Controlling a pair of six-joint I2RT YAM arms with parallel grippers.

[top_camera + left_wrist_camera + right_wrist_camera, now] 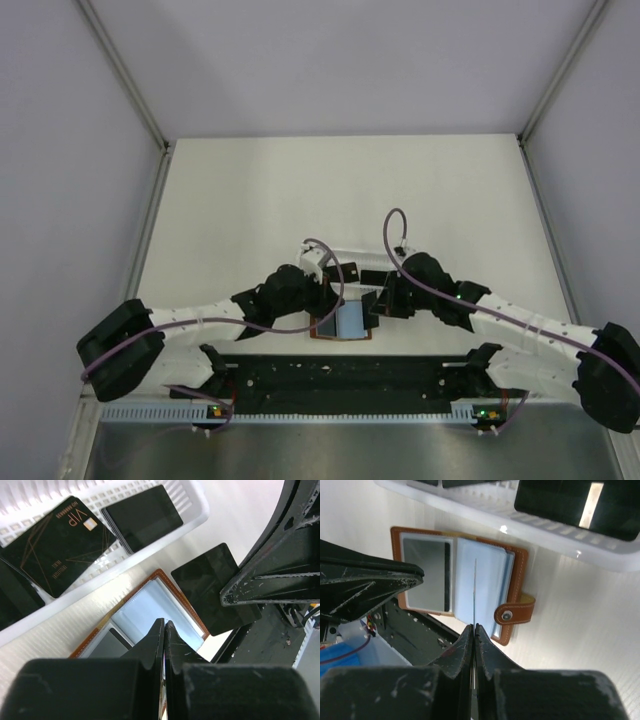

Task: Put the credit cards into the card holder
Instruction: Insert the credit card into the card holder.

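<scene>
The brown card holder lies open on the table, its bluish pockets up and its clasp tab at the right. It also shows in the top view and the left wrist view. A grey-looking card sits in its left pocket. My right gripper is shut on a black credit card, seen edge-on, held upright over the bluish pockets. My left gripper is shut with nothing visible between the jaws, its tips over the holder's pockets. Both grippers flank the holder.
A white slotted basket stands just behind the holder, with several black cards in it, one marked VIP and a stack. It also shows in the right wrist view. The black base rail runs along the near edge.
</scene>
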